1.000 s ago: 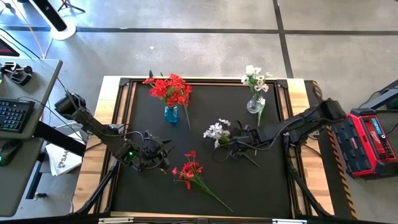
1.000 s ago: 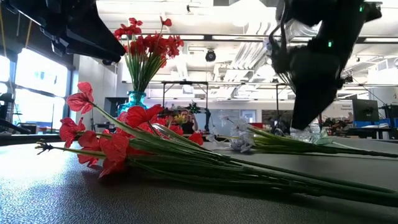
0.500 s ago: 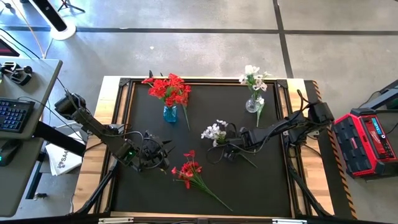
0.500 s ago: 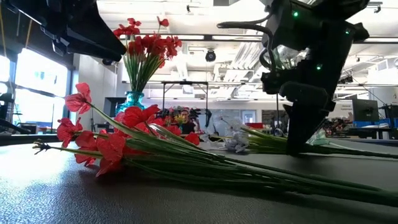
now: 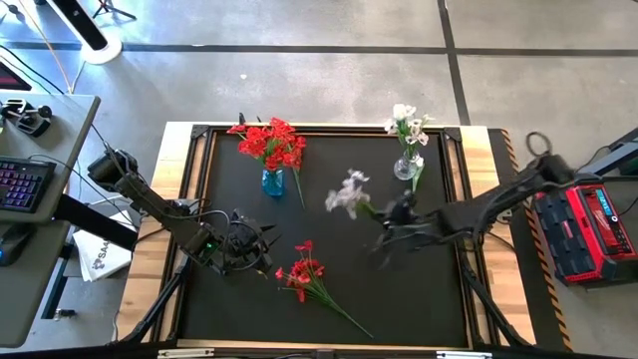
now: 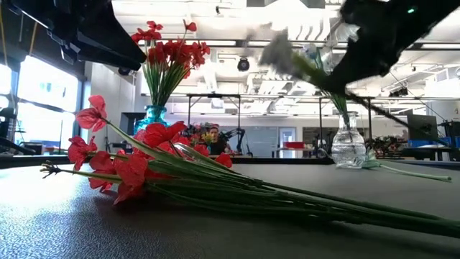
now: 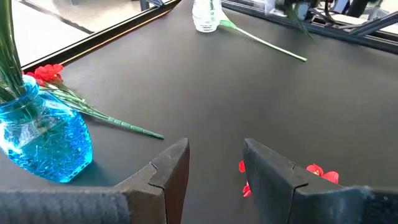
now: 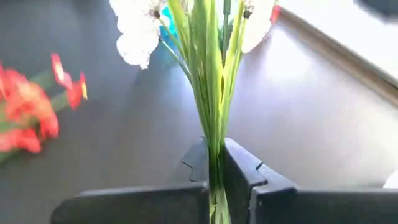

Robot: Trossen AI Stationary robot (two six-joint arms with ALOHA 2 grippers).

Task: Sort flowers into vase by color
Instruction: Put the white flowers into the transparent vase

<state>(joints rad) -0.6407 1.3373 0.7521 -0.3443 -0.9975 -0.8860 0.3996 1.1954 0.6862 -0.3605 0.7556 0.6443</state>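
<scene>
Black table mat [image 5: 329, 289] in front of you. Left gripper [image 5: 261, 251] in the air above mat, fingers parted, holding nothing. Red sprig [image 5: 302, 275] lies just beside it. Blue vase [image 5: 273, 182] carries red flowers. Right gripper [image 5: 391, 221] clamped on white sprig [image 8: 211, 93] stems, lifted off mat. Clear vase [image 5: 406, 168] holds white flowers.

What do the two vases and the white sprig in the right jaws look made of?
Blue vase: glass by the look, tinted see-through blue, glossy; stems show through its wall.
Clear vase: colourless glass or clear plastic, with bright glints; I cannot tell which.
White sprig: probably artificial, with thin, stiff, shiny green plastic-looking stems and matte petals like fabric. The right gripper is shut on its stems.
</scene>
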